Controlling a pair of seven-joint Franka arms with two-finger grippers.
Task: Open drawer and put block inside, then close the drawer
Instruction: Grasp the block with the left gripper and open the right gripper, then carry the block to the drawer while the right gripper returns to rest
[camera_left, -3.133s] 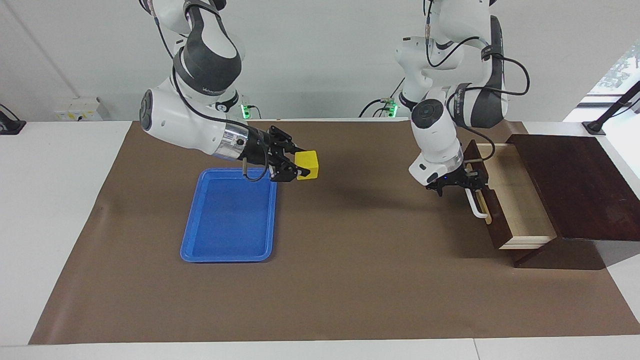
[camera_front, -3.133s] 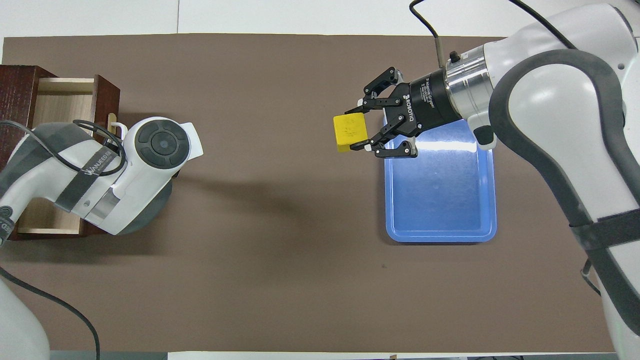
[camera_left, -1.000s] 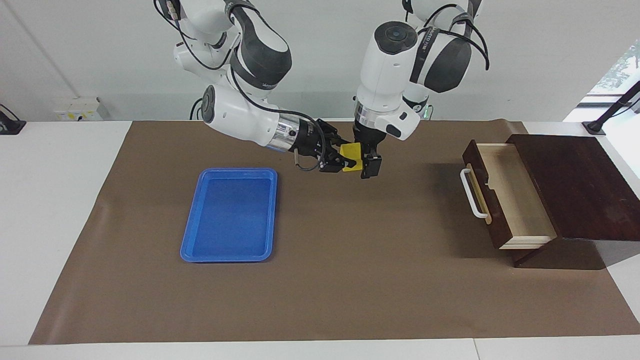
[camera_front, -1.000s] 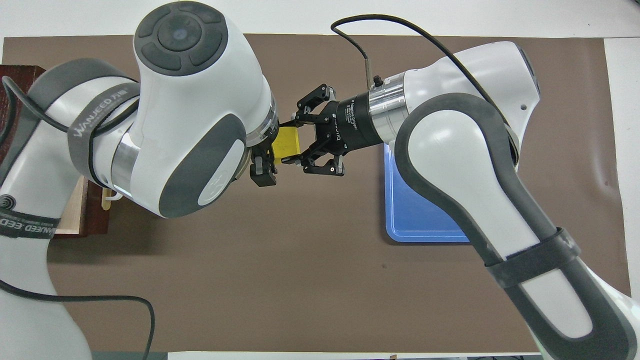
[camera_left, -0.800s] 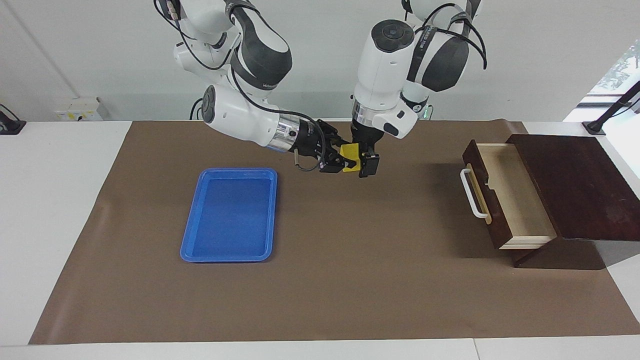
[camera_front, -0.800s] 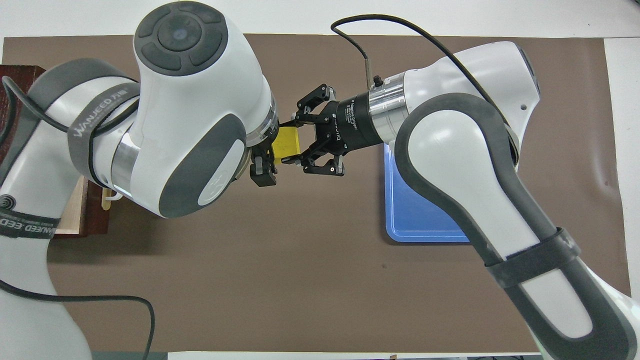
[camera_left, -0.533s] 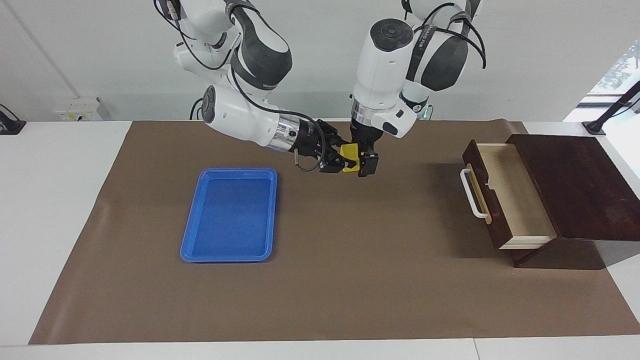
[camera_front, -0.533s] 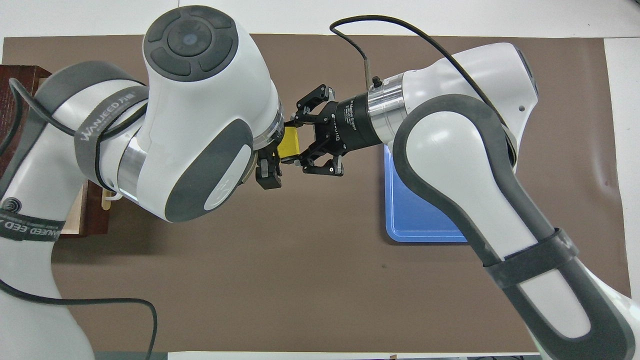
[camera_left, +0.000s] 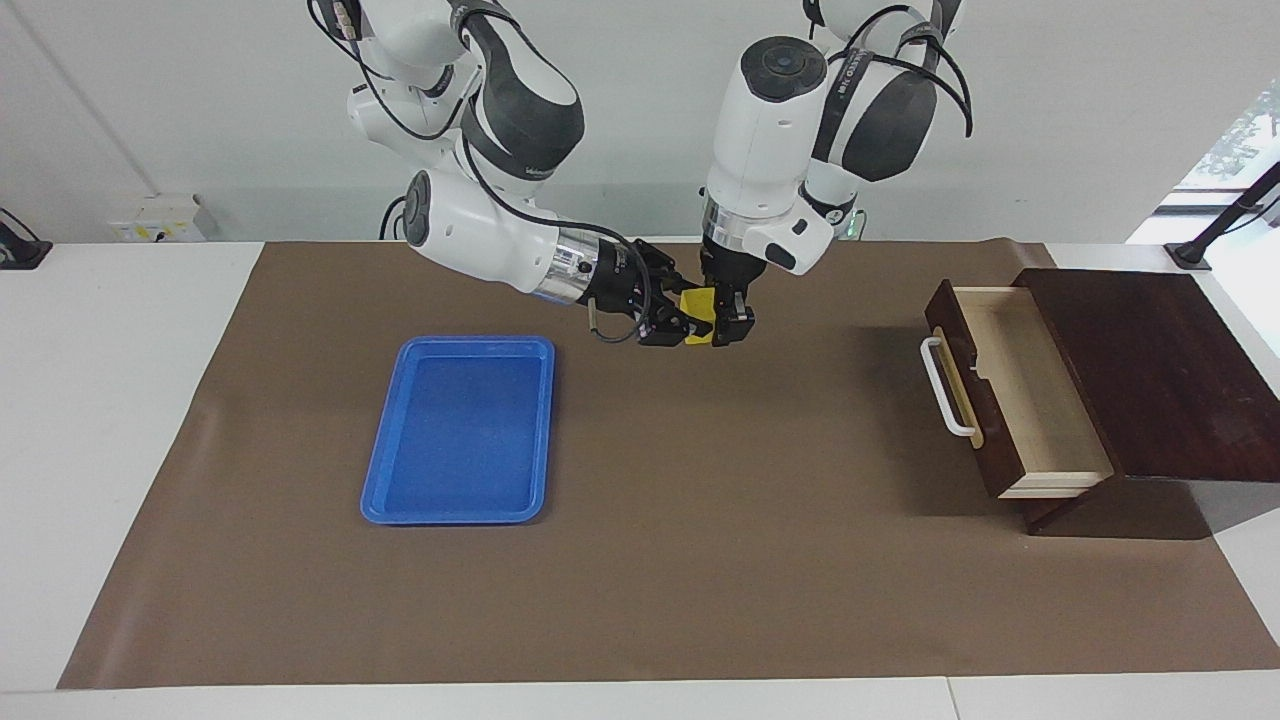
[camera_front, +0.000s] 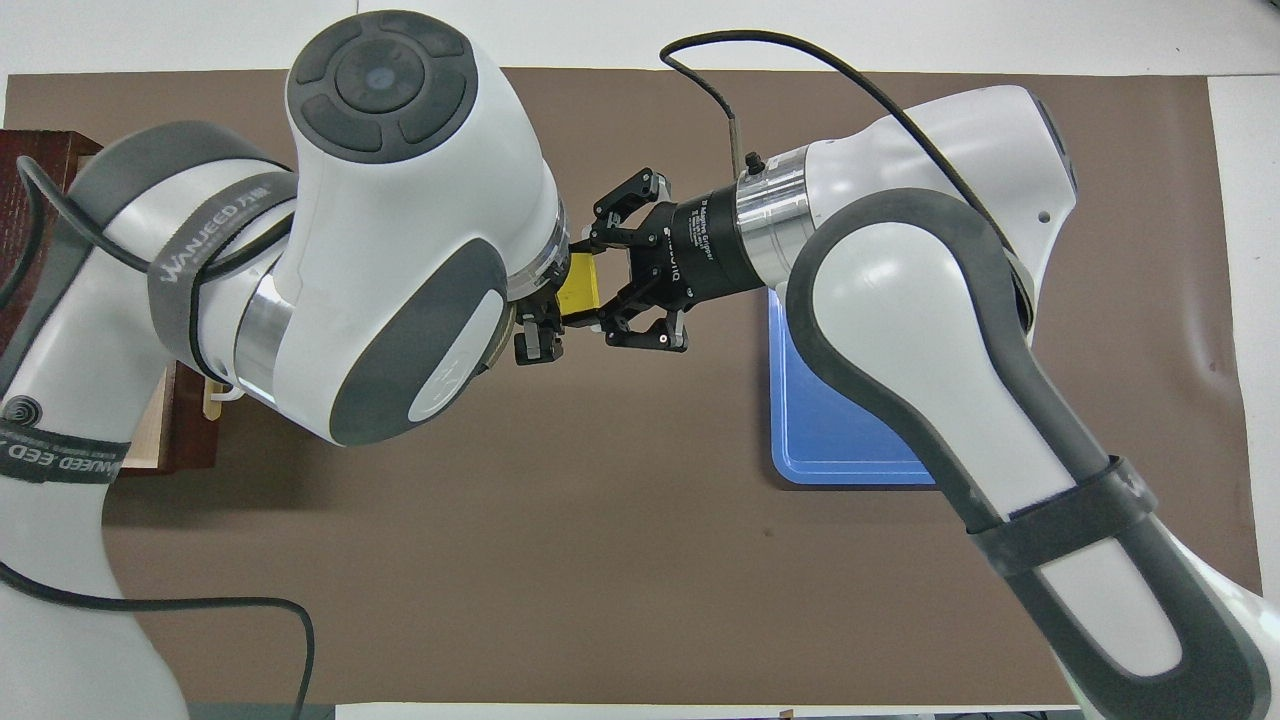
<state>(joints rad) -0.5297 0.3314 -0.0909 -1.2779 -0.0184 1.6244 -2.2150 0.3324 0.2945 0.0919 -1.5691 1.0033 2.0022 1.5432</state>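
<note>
Both the right gripper (camera_left: 683, 322) and the left gripper (camera_left: 727, 322) are clamped on the small yellow cube block (camera_left: 699, 316), held in the air over mid-counter. The dark wooden drawer (camera_left: 1010, 385) stands open and empty; placing and closing remain. The blue plastic tray (camera_left: 459, 430) is empty.

In the overhead view the left arm hides most of the drawer (camera_front: 150, 440) and block (camera_front: 578, 290).
</note>
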